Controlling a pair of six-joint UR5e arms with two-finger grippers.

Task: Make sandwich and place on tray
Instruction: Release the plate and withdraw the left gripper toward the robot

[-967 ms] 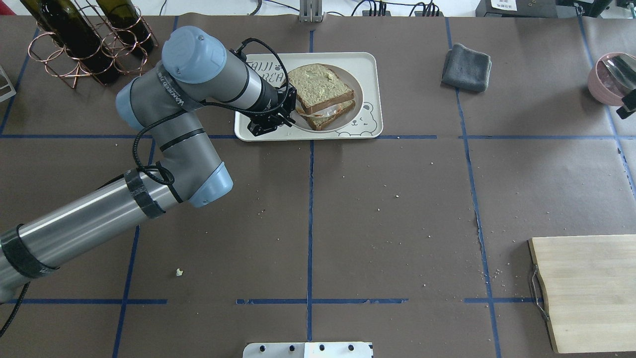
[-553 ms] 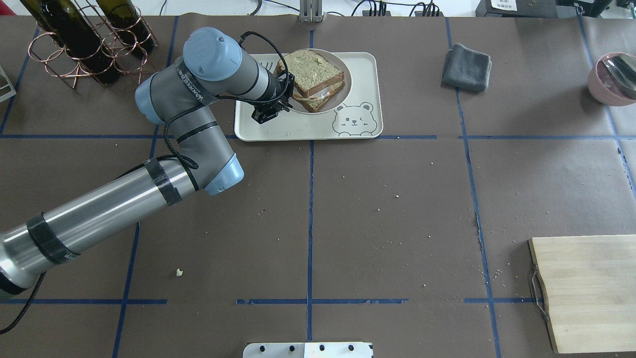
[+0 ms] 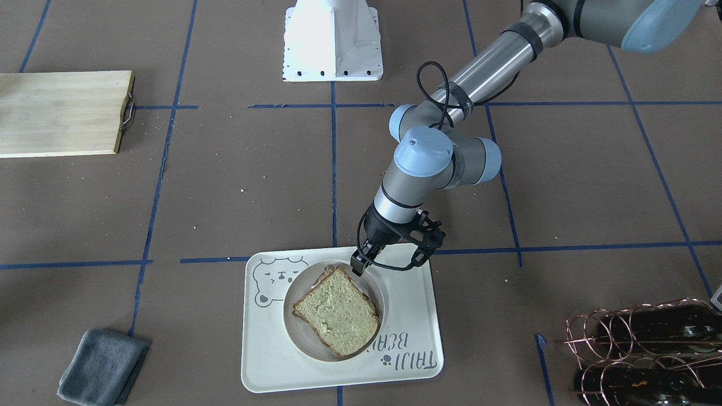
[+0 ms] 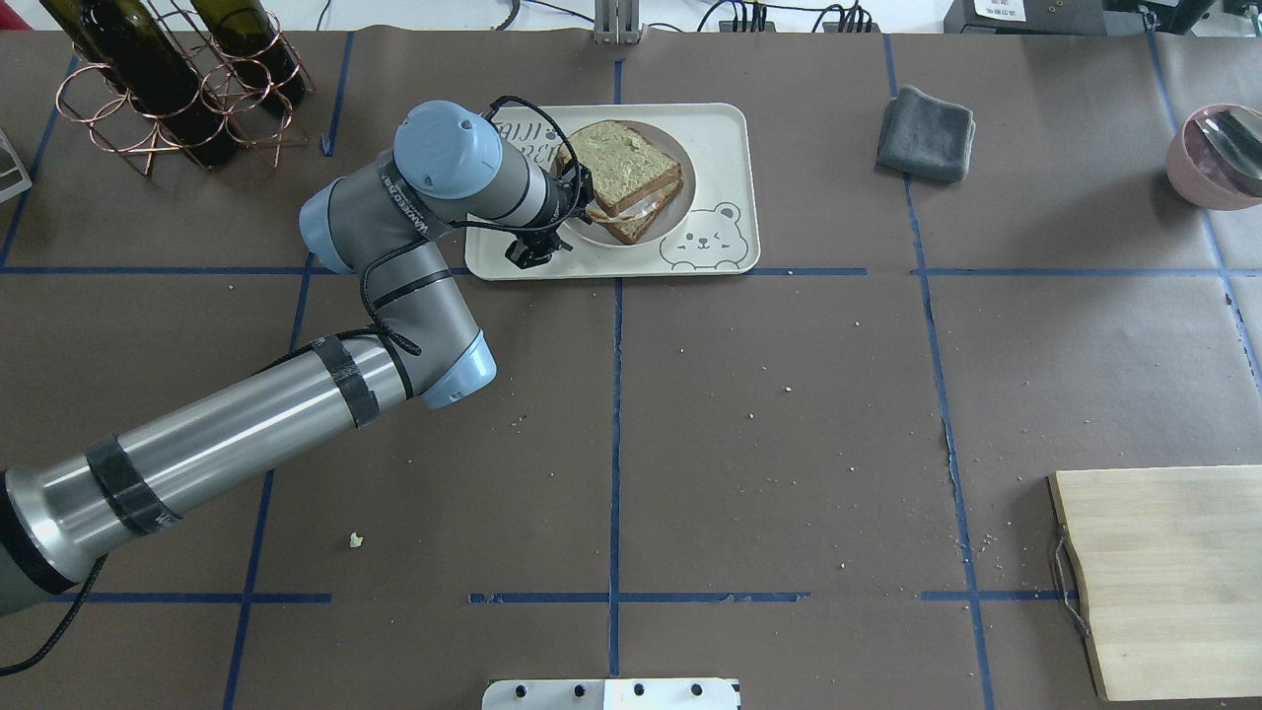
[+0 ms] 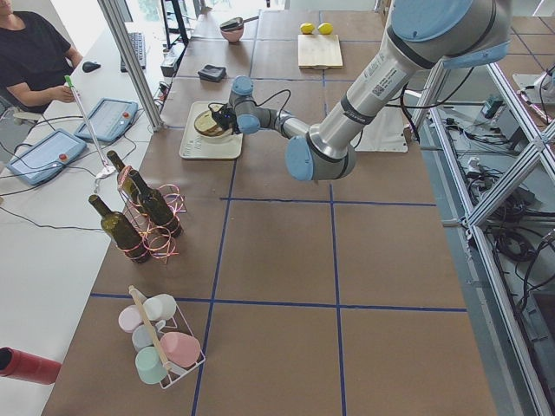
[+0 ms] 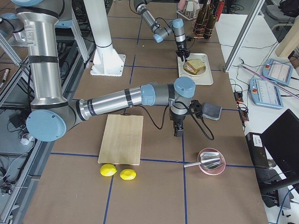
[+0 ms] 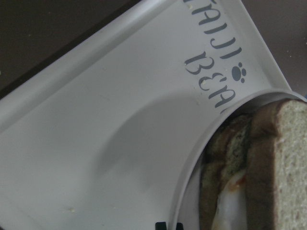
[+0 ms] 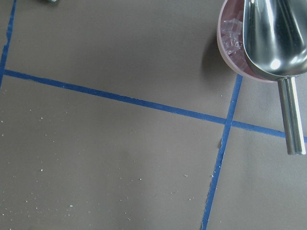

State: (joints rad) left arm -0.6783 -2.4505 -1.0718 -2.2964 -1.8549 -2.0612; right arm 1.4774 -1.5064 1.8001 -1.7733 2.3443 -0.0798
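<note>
The sandwich [image 4: 619,163], two brown-crusted bread slices with white egg [image 4: 643,203] between them, lies on a small round white plate [image 4: 680,212]. The plate stands on the cream bear tray [image 4: 720,148]. My left gripper [image 4: 584,210] is opening at the plate's near-left rim. The front view shows the sandwich [image 3: 335,310], plate [image 3: 373,285], tray [image 3: 265,361] and gripper [image 3: 359,265]. The left wrist view shows the rim running to the fingertips [image 7: 168,225]. My right gripper [image 6: 178,129] hangs over the table; I cannot tell whether it is open or shut.
A wooden cutting board [image 4: 1173,572] lies at the near right. A grey cloth [image 4: 927,133] lies right of the tray. A pink bowl with a metal scoop [image 4: 1218,153] is at the far right. A copper rack of wine bottles [image 4: 177,79] stands far left.
The left gripper dragged the plate with the sandwich from over the bear drawing toward the tray's far left, then back a little. The right gripper's tip has left the overhead view.
</note>
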